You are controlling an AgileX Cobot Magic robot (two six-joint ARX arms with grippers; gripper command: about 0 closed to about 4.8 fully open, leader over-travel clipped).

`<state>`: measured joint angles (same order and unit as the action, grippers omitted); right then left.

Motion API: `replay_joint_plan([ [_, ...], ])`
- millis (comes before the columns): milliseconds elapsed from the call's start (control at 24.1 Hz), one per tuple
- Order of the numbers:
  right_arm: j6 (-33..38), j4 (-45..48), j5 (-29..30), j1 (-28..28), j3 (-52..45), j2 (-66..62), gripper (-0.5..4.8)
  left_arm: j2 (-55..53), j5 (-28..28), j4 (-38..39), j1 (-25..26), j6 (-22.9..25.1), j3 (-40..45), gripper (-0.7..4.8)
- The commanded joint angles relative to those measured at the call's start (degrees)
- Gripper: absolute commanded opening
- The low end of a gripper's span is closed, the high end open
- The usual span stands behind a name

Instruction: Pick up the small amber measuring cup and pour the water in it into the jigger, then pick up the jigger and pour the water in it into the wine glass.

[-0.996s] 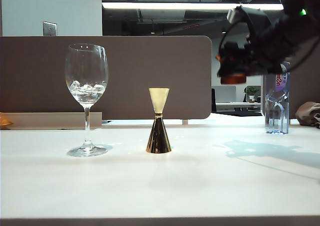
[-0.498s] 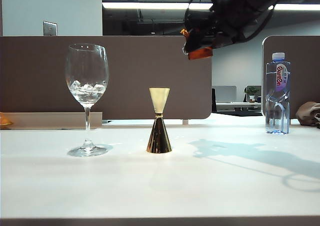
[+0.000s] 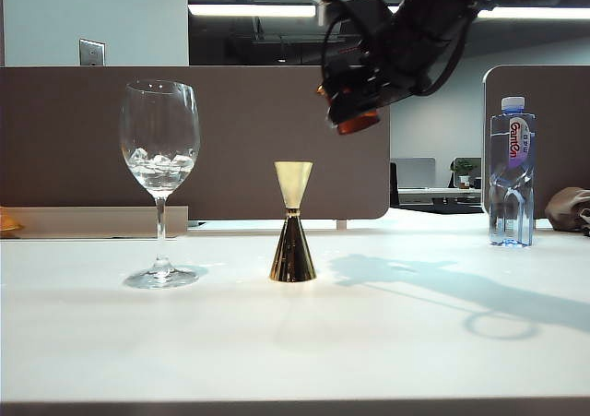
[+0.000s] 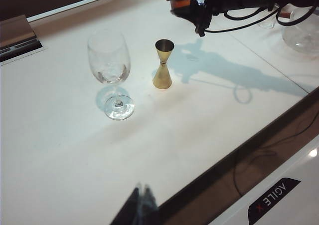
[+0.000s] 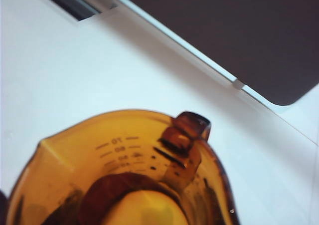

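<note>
The small amber measuring cup [image 3: 356, 120] hangs high in the air, up and to the right of the jigger [image 3: 293, 222], slightly tilted. My right gripper [image 3: 361, 101] is shut on it. In the right wrist view the cup [image 5: 119, 160] fills the lower part, its handle and scale marks showing; I cannot make out the water in it. The gold jigger [image 4: 163, 65] stands upright mid-table. Left of it stands the wine glass [image 3: 159, 158], also seen as the wine glass [image 4: 112, 73], with clear lumps in its bowl. My left gripper [image 4: 141, 202] is shut and empty over the near table edge.
A clear plastic water bottle [image 3: 512, 172] stands at the back right, with a grey lump [image 3: 567, 208] beside it. A brown partition [image 3: 230, 139] runs behind the table. A clear glass vessel [image 4: 301, 33] sits near the right arm.
My right arm has carried the amber cup left, from in front of the bottle to above and right of the jigger, tilting it a little. The left arm has stayed still.
</note>
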<state>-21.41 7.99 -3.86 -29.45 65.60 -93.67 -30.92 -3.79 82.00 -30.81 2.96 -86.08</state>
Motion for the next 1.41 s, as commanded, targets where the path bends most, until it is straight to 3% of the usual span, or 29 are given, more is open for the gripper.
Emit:
replay_joint_plan([
  [41,-1.6,0.68,-0.52,-0.42,0.35,-0.39,0.53,-0.02,0.04,0.22,0.13,-0.2,-0.22,-0.02],
  [705,-11.82,-7.72,-3.02,-2.58,0.33,-0.48,0.54,-0.02,0.04,0.22,0.13,-0.2,-0.22,-0.02],
  [1411,-24.2,-6.86,-5.75,-6.03,0.35,-0.5,0.53,-0.02,0.04,0.22,0.13,-0.2,-0.22,-0.02],
])
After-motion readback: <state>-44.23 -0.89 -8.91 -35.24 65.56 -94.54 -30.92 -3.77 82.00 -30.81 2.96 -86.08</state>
